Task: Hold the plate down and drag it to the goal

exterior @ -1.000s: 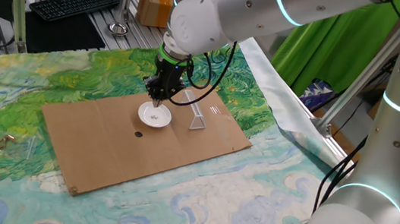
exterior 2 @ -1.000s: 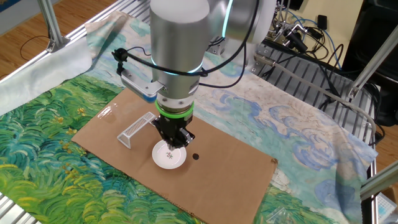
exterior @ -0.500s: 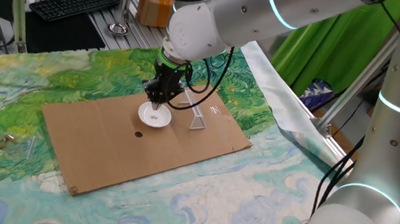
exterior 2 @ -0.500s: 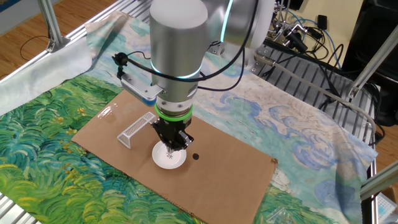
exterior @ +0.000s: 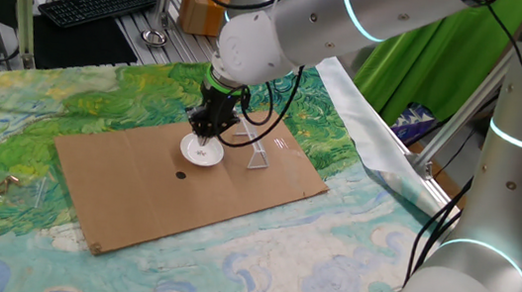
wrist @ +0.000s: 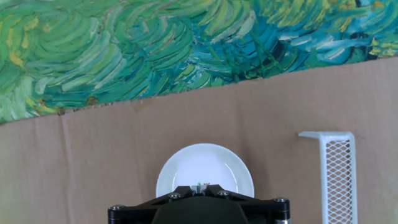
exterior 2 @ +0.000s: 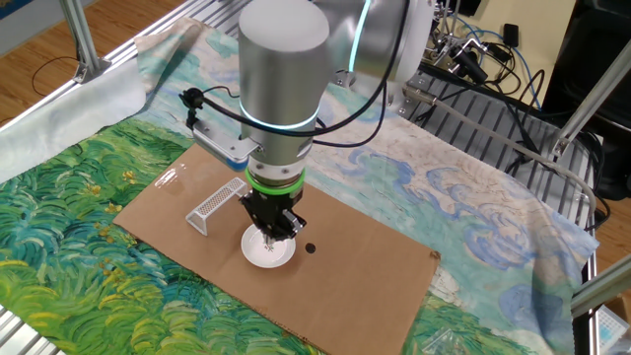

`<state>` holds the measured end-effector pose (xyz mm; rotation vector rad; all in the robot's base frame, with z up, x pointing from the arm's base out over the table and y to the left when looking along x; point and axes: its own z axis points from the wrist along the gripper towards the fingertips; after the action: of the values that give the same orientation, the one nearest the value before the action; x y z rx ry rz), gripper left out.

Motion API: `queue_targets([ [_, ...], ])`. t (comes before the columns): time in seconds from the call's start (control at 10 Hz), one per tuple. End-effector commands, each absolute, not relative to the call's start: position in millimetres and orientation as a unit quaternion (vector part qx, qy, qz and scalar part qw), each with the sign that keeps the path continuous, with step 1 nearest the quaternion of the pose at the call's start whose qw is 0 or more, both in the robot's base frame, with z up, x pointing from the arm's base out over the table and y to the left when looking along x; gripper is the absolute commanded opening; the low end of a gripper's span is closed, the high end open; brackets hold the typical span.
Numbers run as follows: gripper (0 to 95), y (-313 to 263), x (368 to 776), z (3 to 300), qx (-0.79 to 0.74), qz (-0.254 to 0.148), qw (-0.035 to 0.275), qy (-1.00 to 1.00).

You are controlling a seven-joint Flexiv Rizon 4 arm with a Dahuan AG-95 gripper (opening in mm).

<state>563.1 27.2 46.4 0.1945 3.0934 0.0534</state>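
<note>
A small black dot (exterior: 181, 174) marks the flat brown cardboard sheet (exterior: 135, 200). Beside it sits the small round white plate (exterior: 202, 152), the black two-finger gripper (exterior: 206, 133) pointing down over its centre, jaws together. Just right stands the white mesh angled bracket goal (exterior: 258, 153), apart from the plate.

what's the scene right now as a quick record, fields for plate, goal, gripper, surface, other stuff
plate: small white dish lying flat on the cardboard, not yet at the goal
goal: white mesh bracket beside the plate, apart from it
gripper: pointing down over the plate's middle; contact not clear, jaws closed
surface: brown cardboard sheet on a green and blue painted cloth
other: small black dot on the cardboard near the plate; keyboard behind the table
</note>
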Motion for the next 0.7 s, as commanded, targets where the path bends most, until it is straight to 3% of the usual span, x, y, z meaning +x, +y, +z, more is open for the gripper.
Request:
queue_targets([
  [0.1,0.0,27.5,563.4,46.0,0.065,0.017,0.016,0.998],
  [0.7,0.0,27.6,562.8,45.7,0.074,0.011,-0.001,0.997],
])
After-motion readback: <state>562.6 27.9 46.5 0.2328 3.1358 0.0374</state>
